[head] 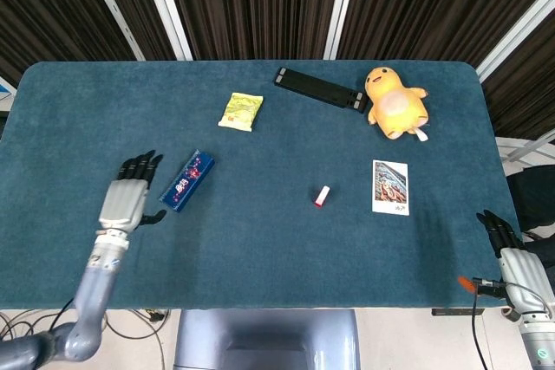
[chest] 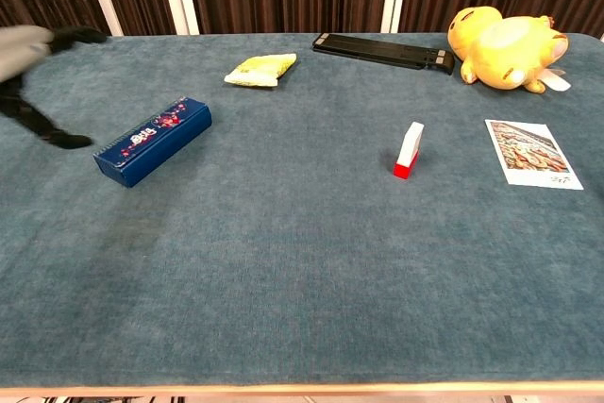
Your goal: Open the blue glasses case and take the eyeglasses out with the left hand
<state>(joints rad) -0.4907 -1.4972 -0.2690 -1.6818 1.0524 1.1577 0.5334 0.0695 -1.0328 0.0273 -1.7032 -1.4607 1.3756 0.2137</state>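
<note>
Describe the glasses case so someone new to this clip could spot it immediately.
On the teal table, look to the robot's left half, just beside the open left hand but not touched by it. The blue glasses case lies there closed, a long narrow box set diagonally. Its dark blue colour and small floral pattern on the lid distinguish it from the yellow snack packet further back.

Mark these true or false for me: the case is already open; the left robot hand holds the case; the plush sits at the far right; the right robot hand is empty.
1. The blue glasses case is open. False: its lid is shut.
2. The left robot hand holds the case. False: it is beside the case, fingers spread, holding nothing.
3. The yellow plush lies at the table's far right. True.
4. The right robot hand is empty. True.
</note>
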